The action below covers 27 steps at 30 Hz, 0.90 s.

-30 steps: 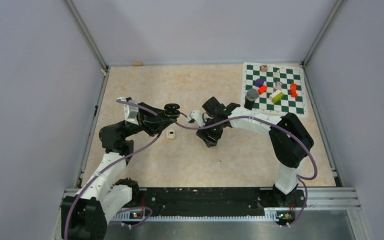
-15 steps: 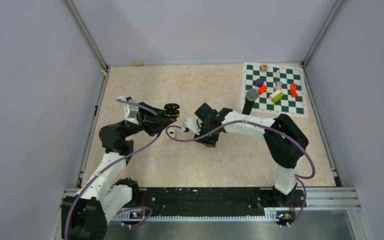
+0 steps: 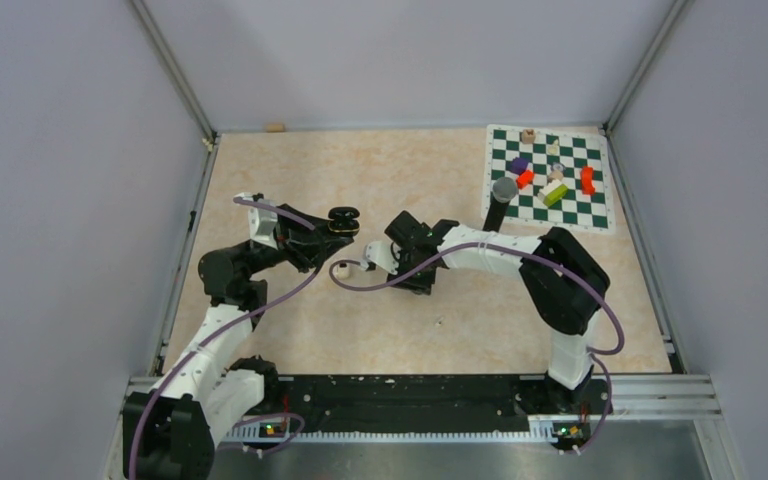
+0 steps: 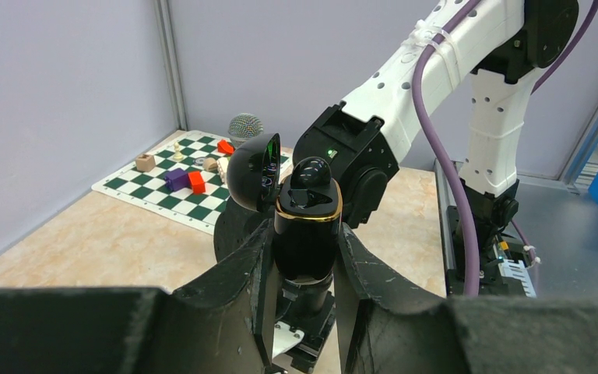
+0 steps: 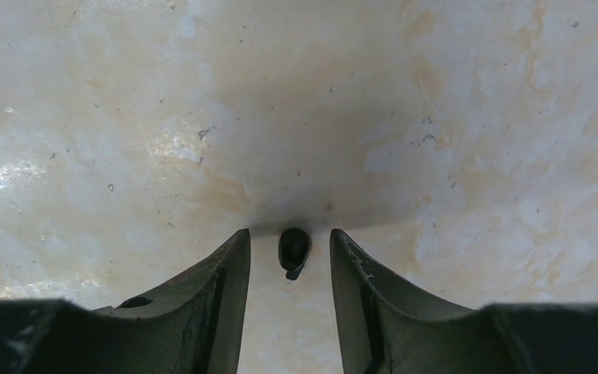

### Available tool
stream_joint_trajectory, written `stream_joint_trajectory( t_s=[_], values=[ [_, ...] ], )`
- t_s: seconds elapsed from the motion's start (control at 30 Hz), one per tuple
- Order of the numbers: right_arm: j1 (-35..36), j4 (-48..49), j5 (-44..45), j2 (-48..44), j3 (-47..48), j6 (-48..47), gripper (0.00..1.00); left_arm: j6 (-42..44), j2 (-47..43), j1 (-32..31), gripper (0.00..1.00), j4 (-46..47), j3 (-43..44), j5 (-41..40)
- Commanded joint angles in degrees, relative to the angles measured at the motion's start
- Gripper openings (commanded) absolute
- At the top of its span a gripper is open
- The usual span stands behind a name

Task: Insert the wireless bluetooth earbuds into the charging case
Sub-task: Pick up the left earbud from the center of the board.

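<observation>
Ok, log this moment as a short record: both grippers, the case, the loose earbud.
left gripper: shut on charging case, held upright
case lid: open, hinged back
seated bud: one black, apparently in a slot of the case
right gripper: open, low over table, fingers either side of black earbud
black earbud: lying on table, gap to each finger, not yet gripped

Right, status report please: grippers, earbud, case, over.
Left gripper shut on open charging case, held upright. Right gripper open, straddling black earbud on table, not touching. Nothing else between its fingers.
</observation>
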Motion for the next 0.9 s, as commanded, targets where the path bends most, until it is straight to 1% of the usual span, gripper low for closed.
stream_joint_trajectory(
  t_s=[0.0, 0.13, 0.37, 0.5, 0.57, 0.7, 0.87],
  values=[
    [0.8, 1.1, 1.5, 1.0, 1.9, -0.6, 0.41, -0.9, -0.9, 0.3, 0.0, 1.4, 0.2, 0.1],
    [0.9, 1.1, 2.8, 1.0, 1.6, -1.3, 0.39, -0.8, -0.8, 0.3, 0.0, 1.3, 0.2, 0.1],
    [1.3, 1.1, 3.3, 1.3, 1.5, -1.9, 0.29, -0.8, -0.7, 0.3, 0.0, 1.3, 0.1, 0.0],
    [1.4, 1.3, 3.4, 1.3, 1.8, -1.9, 0.18, -0.8, -0.7, 0.3, 0.0, 1.3, 0.1, 0.0],
    [1.5, 1.6, 3.5, 0.6, 2.0, -1.7, 0.16, -0.8, -0.6, 0.3, 0.0, 1.2, 0.0, -0.1],
    [1.4, 2.3, 4.3, -2.1, 2.9, -0.8, 0.12, -0.8, -0.5, 0.3, 0.0, 1.1, 0.0, -0.2],
    [0.5, 3.4, 4.7, -8.5, 3.8, 0.6, 0.11, -1.0, -0.4, 0.3, 0.0, 1.1, -0.1, -0.5]
  ],
)
